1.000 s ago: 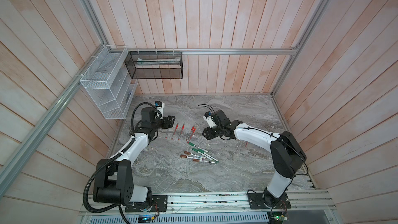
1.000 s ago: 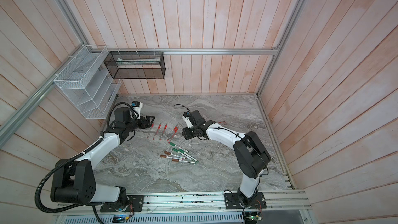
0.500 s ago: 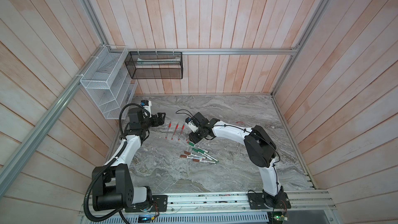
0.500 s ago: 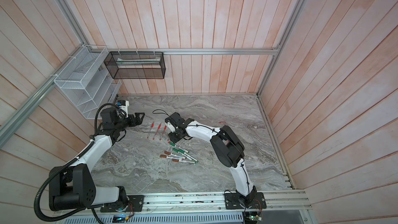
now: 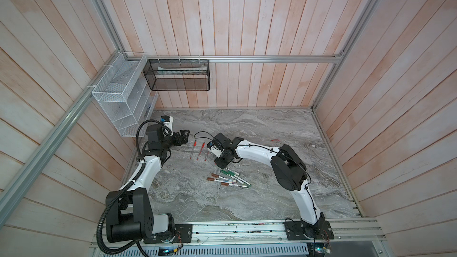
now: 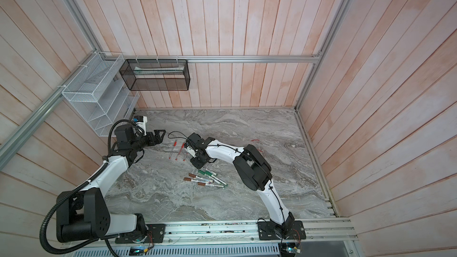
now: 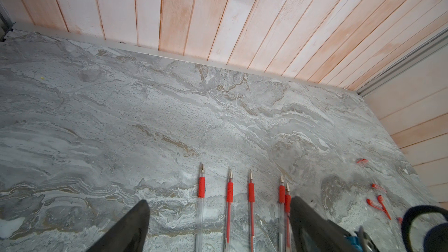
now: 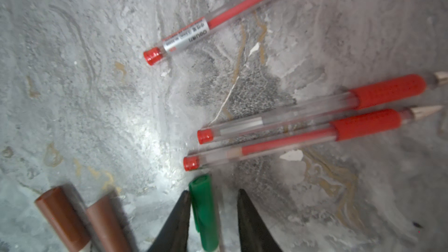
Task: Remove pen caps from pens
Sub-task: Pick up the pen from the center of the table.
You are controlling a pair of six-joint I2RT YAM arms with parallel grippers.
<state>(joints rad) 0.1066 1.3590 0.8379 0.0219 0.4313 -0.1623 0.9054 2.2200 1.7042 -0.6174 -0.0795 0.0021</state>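
Now the right arm point(image 5: 257, 149) bends low across the desk point(image 5: 272, 124), the right pincer point(image 8: 212, 191) open astride a green marker's cap point(image 8: 203, 212), one finger point(image 8: 177, 214) touching it. The left pincer point(image 7: 218, 201) hovers agape near uncapped red pens point(image 7: 251, 204).

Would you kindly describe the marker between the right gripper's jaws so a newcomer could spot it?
On the marble table, find the cluster of white-barrelled markers beside the red pens. The green-capped marker lies between the open jaws of the right gripper; its nearest neighbours wear green caps too.
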